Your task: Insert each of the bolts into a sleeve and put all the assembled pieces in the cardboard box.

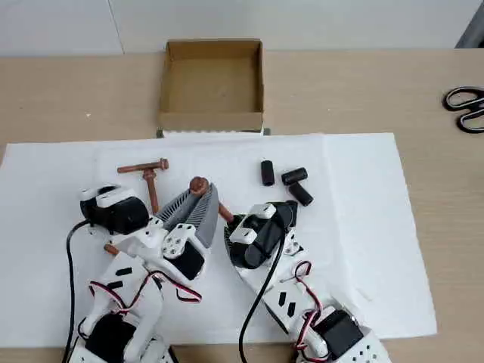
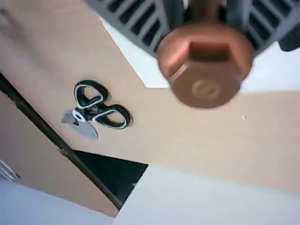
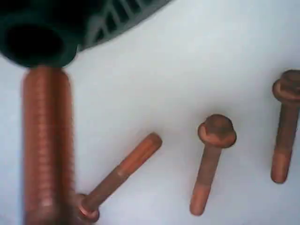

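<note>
High view: the left gripper (image 1: 198, 198) pinches a copper bolt (image 1: 198, 184) near its head. The shank points toward 4 o'clock, to the right gripper (image 1: 229, 221). The cardboard box (image 1: 212, 83) stands empty at 12 o'clock.

Left wrist view: the bolt's head faces the camera between the grey fingers (image 2: 131, 18).

Right wrist view: the right claw seems pressed on a black sleeve (image 3: 33, 42), and the thread tip is just at its mouth. If the two axes are not in line, I think the tip can catch on the rim and push the sleeve out.
</note>
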